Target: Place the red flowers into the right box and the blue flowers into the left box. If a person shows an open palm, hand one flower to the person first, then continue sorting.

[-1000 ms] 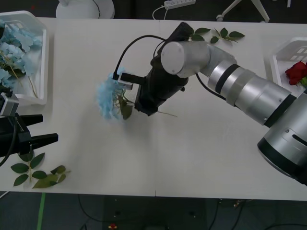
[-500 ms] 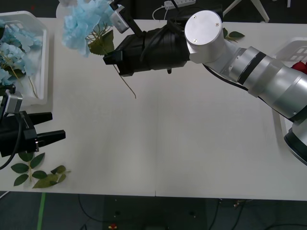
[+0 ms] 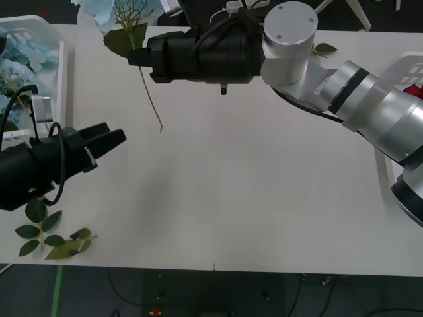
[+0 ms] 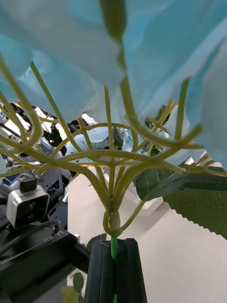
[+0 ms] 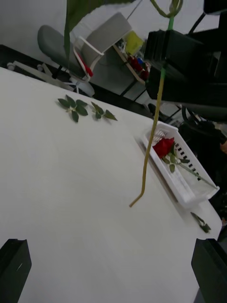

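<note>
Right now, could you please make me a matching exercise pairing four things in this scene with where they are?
Things:
1. held blue flower
2. red flower
3. left gripper
4. loose leaf sprig

Places:
A. on the table's near left edge
B. in the right box
C. clamped in the right gripper
D. open, over the table's left side

Pairs: 1-C, 2-B, 3-D, 4-A

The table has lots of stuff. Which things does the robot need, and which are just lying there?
Needed:
blue flower in right gripper
blue flowers in left box
red flower
right box
left gripper

Lying about:
leaf sprigs
leaf sprigs at far edge
</note>
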